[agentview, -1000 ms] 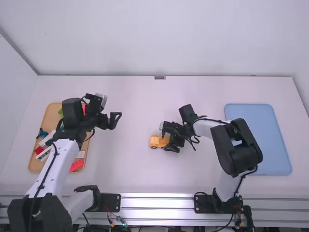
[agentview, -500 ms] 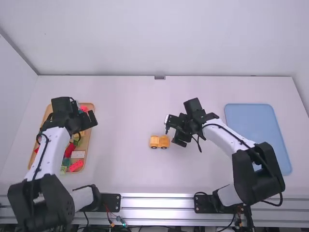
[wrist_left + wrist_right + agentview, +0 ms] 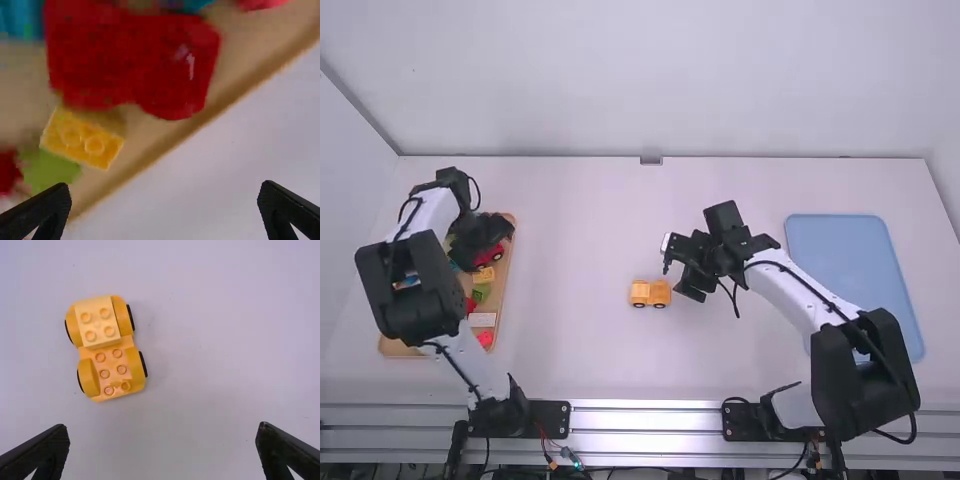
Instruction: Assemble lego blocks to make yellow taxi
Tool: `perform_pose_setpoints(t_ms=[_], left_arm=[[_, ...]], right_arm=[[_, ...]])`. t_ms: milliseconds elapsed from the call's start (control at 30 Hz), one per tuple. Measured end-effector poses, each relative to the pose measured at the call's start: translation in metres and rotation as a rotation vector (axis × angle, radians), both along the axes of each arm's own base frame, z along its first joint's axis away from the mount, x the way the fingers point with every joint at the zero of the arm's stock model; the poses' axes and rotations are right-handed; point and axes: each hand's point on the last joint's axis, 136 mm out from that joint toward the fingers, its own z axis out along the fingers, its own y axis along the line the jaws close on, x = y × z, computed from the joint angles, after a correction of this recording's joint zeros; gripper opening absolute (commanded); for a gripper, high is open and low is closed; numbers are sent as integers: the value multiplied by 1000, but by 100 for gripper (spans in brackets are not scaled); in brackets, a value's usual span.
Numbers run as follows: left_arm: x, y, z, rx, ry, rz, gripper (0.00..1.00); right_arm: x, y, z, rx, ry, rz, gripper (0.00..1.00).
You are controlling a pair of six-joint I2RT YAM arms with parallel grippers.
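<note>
The yellow car (image 3: pixel 650 293) stands on the table's middle; in the right wrist view the car (image 3: pixel 106 347) has a pale yellow block (image 3: pixel 98 322) on one end and bare studs on the other. My right gripper (image 3: pixel 682 268) is just right of it, and in its wrist view the gripper (image 3: pixel 162 452) is open and holds nothing. Over the wooden tray is my left gripper (image 3: pixel 492 238); in its wrist view the gripper (image 3: pixel 164 210) is open above the tray's edge. A yellow block (image 3: pixel 82 139) lies in the tray beside a large red piece (image 3: pixel 132 60).
The wooden tray (image 3: pixel 508 262) at the left holds several loose blocks, among them a green block (image 3: pixel 47 171). A blue tray (image 3: pixel 855 270) lies on the right side of the white table.
The left gripper has moved left and settled over the wooden tray, its arm folding. The right gripper has backed off to the right of the car, which stays in place.
</note>
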Motion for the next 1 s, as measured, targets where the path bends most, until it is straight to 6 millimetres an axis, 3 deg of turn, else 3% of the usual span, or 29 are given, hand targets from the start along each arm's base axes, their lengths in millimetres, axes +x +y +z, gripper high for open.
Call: perform_pose_setpoints(t_ms=[167, 300, 433, 500, 600, 733, 833, 933, 1000], left_arm=[[-12, 5, -2, 18, 70, 379, 99], [-14, 12, -2, 42, 70, 525, 99], [-20, 17, -5, 54, 85, 595, 97], [-22, 21, -6, 62, 84, 623, 85], [-27, 26, -8, 86, 95, 638, 78], [-32, 30, -8, 117, 110, 648, 78], [-31, 32, -11, 129, 96, 658, 65], [-31, 33, -15, 133, 91, 661, 65], [-32, 32, -23, 129, 86, 661, 59]], right_arm=[[0, 0, 0, 2, 3, -5, 98], [1, 0, 0, 2, 1, -5, 98], [2, 1, 1, 7, -7, -6, 98], [5, 2, 2, 13, -14, -12, 99], [7, 3, 4, 22, -20, -17, 98], [6, 5, 5, 31, -18, -16, 98], [6, 6, 5, 38, -16, -13, 98], [6, 6, 6, 43, -15, -18, 98], [7, 7, 6, 46, -14, -23, 98]])
